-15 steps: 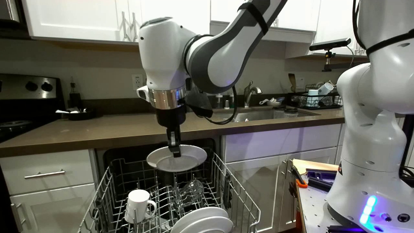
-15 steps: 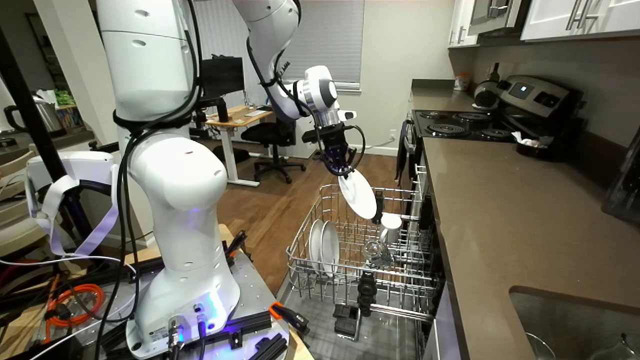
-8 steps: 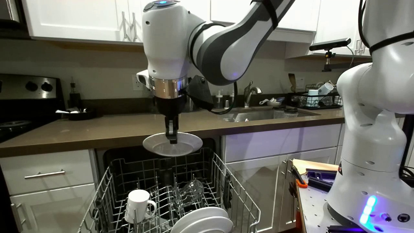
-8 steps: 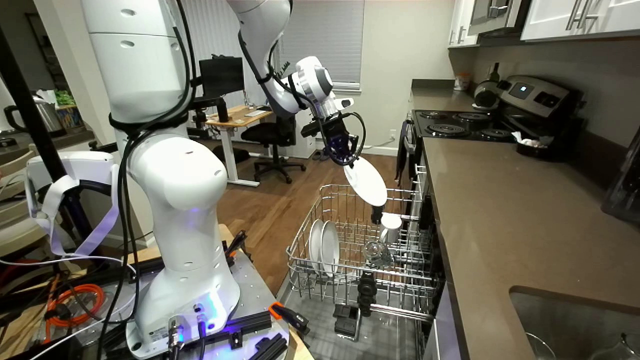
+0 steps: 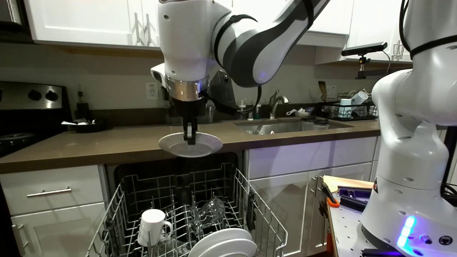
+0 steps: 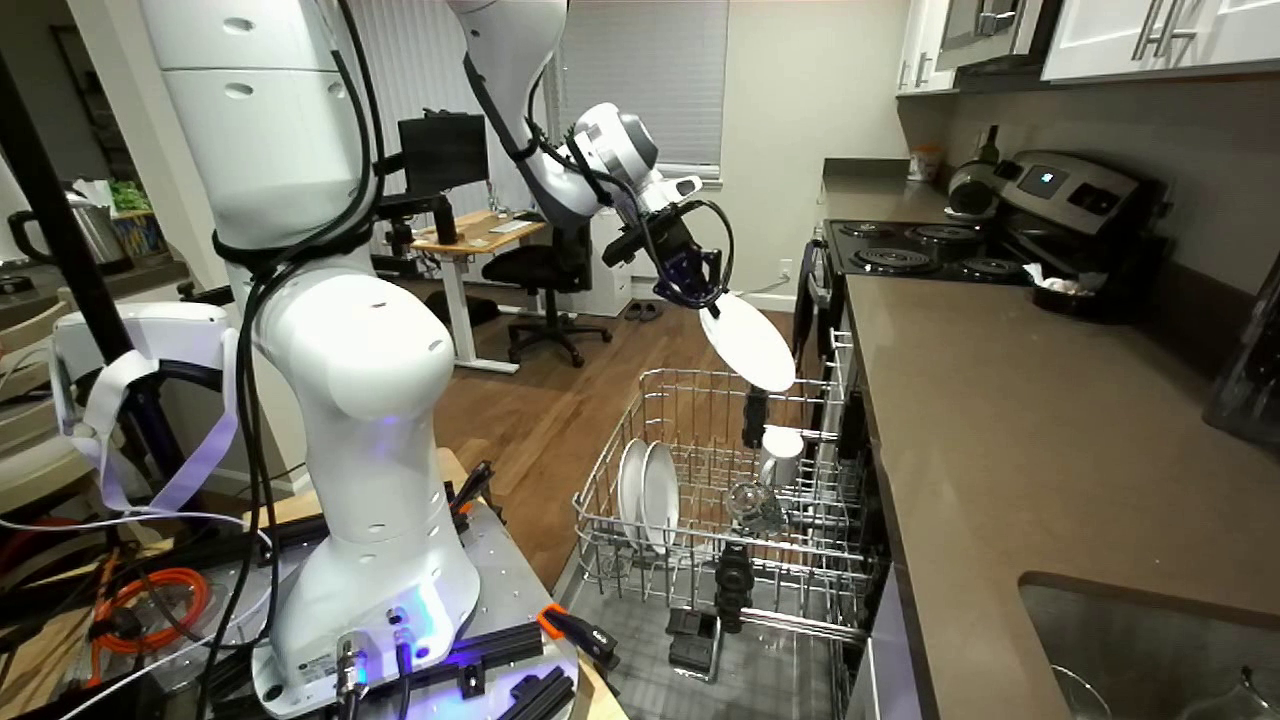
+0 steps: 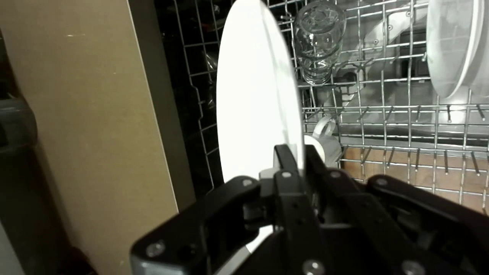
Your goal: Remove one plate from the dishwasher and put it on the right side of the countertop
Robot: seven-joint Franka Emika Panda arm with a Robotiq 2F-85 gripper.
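My gripper (image 7: 300, 152) is shut on the rim of a white plate (image 7: 254, 88), with one finger on each face. In an exterior view the plate (image 5: 207, 147) hangs tilted above the rack, its outline overlapping the front edge of the countertop (image 5: 107, 142). Another exterior view has the plate (image 6: 750, 345) sloping down from the gripper (image 6: 712, 297), clear of the rack tines and apart from the countertop (image 6: 1050, 420). The dishwasher (image 5: 142, 169) stands open below with its wire rack (image 6: 690, 372) pulled out.
The rack holds more white plates (image 5: 228, 246), a white mug (image 5: 151, 226) and a clear glass (image 5: 214, 210). A sink (image 5: 285, 126) with a faucet (image 5: 274, 103) is set in the countertop. Beyond it stands a dish rack (image 5: 351, 110). White upper cabinets (image 5: 85, 21) hang above.
The arm has risen, lifting the held plate higher above the rack and bringing it nearer the countertop. The other dishes have not moved.
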